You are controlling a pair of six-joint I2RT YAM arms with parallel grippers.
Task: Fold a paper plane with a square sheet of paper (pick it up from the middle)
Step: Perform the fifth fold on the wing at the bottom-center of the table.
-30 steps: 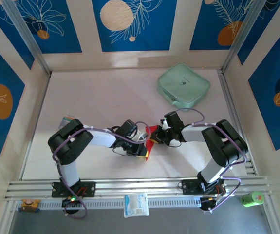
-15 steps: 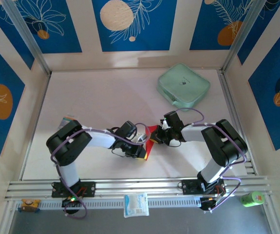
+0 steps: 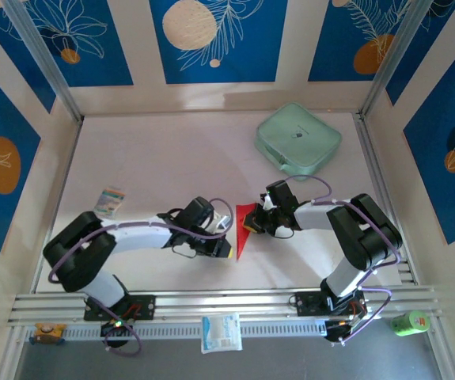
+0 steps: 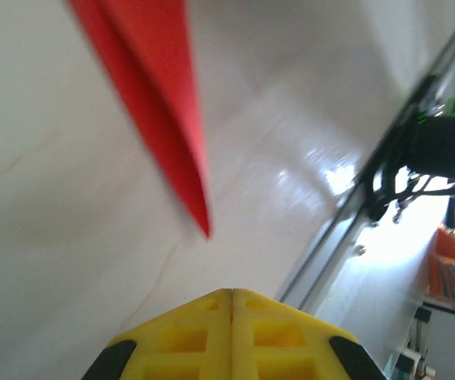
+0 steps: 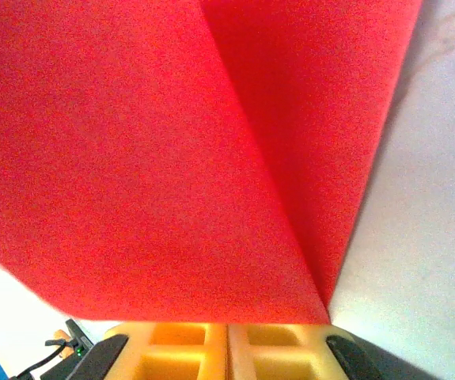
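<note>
Two arms meet at the near middle of the table [image 3: 156, 158], seen from the top camera. The slim red paper plane [image 3: 240, 237] lies flat between them with its sharp nose toward the arm bases. The left gripper [image 3: 225, 248] now sits just beside that nose, no longer over the red as it was a second ago. Its arm has swung low and out to the left, uncovering a small printed packet [image 3: 110, 199]. The right gripper [image 3: 250, 226] is unmoved at the wide tail end. A mint-green case [image 3: 298, 140] rests well apart at the far right.

From the left wrist, the yellow jaws of the left gripper [image 4: 231, 294] are clenched together with nothing between them. The paper plane [image 4: 164, 103] tapers to its point ahead of them, clear of the tips.

From the right wrist, the jaws of the right gripper [image 5: 227, 326] are clamped on the paper plane [image 5: 172, 158], whose red layers and centre crease spread straight out from them over the table [image 5: 433, 237].

With the left arm backed off, that pressing pass looks done. The dart seems near finished, with only the right arm's hold keeping it in place.
</note>
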